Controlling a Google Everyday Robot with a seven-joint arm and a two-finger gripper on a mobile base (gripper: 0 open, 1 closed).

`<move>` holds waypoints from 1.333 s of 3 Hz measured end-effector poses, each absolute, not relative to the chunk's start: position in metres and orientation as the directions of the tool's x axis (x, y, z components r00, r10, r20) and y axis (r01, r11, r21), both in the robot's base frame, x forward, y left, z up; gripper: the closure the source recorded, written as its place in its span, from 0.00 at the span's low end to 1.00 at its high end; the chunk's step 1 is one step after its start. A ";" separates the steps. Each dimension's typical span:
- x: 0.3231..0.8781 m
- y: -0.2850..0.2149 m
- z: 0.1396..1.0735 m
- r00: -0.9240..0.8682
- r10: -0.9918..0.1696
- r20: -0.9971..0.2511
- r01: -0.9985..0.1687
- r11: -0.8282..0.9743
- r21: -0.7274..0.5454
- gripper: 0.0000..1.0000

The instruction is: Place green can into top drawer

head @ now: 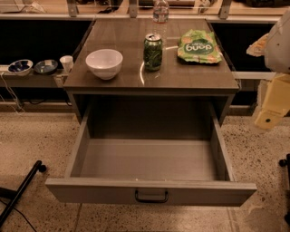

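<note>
The green can (pixel 152 52) stands upright near the middle of the cabinet top (pixel 190 77), with its silver top and pull tab showing. The top drawer (pixel 90 189) is pulled fully open toward me. Its inside is empty, and a small dark handle (pixel 151 196) sits at the centre of its front panel. My gripper (pixel 272 108) is at the far right edge of the view, a pale yellow and white shape. It is level with the cabinet's right side, well apart from the can, and holds nothing that I can see.
A white bowl (pixel 104 63) sits left of the can and a flat green snack bag (pixel 198 46) to its right. A clear bottle (pixel 160 11) stands behind. Two small bowls (pixel 20 66) and a white cup (pixel 66 62) are on a low shelf at left. A black pole (pixel 20 190) lies on the floor at lower left.
</note>
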State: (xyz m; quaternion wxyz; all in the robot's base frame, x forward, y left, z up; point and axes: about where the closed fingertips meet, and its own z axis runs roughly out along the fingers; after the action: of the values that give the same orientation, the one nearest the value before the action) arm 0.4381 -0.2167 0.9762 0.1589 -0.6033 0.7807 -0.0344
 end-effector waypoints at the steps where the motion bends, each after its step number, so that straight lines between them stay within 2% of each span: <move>1: 0.438 -0.217 0.976 -0.222 -0.953 -0.207 -0.931 0.270 -0.245 0.00; 2: 0.456 -0.213 0.974 -0.205 -0.946 -0.252 -0.926 0.271 -0.264 0.00; 3: 0.522 -0.195 0.971 -0.113 -0.907 -0.405 -0.911 0.257 -0.322 0.00; 4: 0.605 -0.169 0.964 0.004 -0.793 -0.609 -0.881 0.284 -0.377 0.00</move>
State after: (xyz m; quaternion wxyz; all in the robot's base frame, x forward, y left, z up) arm 0.6047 -0.1690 0.9643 0.3843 -0.5954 0.7033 0.0574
